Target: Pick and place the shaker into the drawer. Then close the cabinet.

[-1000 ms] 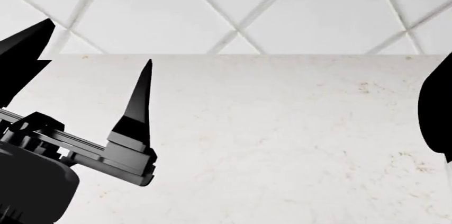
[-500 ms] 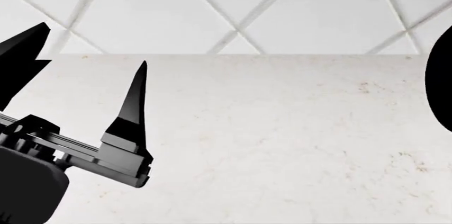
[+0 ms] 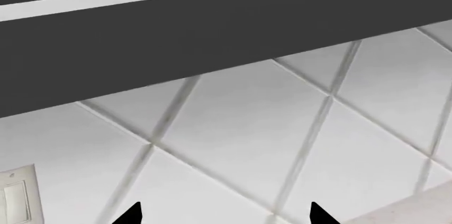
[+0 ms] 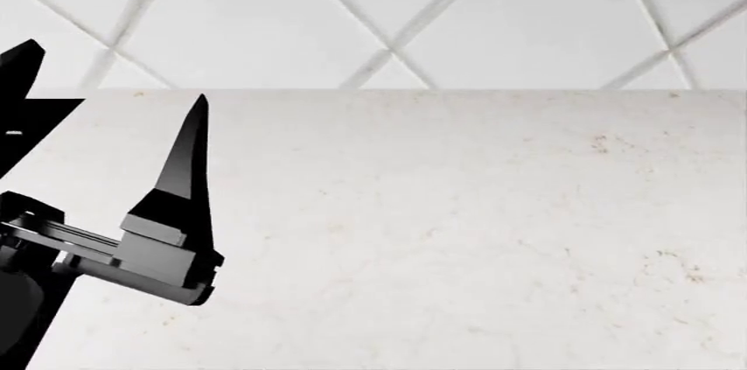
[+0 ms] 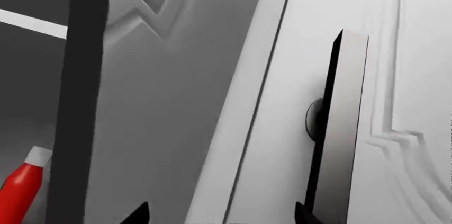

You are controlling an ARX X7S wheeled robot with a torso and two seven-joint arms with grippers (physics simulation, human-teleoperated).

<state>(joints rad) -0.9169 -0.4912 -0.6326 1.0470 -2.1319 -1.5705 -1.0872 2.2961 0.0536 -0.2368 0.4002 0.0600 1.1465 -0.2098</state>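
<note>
Cabinet front (image 5: pixel 416 75) fills the right wrist view, pale grey with curvy raised moulding, and a black bar handle (image 5: pixel 342 128) stands out from it on a round post. Beside it a paler panel edge (image 5: pixel 247 102) runs alongside, and past that a shadowed moulded surface (image 5: pixel 169 75); whether that is the drawer I cannot tell. A red object with a white tip (image 5: pixel 25 181) shows at the edge there, partly hidden behind a dark bar (image 5: pixel 81 102); whether it is the shaker I cannot tell.

Over on the head view, the white marble-look bench (image 4: pixel 467 230) spreads wide and meets the diamond-tiled wall (image 4: pixel 467 11). The left pincer (image 4: pixel 111 81) is raised above the bench at the left side, its two black fingers spread well apart, nothing between them. Its wrist view looks at the same tiled wall, under a dark band (image 3: pixel 211 28), with a pale wall switch plate (image 3: pixel 18 197) at the edge.

The right pincer (image 5: pixel 222 214) shows only two black tips, set apart, gripping nothing, close to the handle.
</note>
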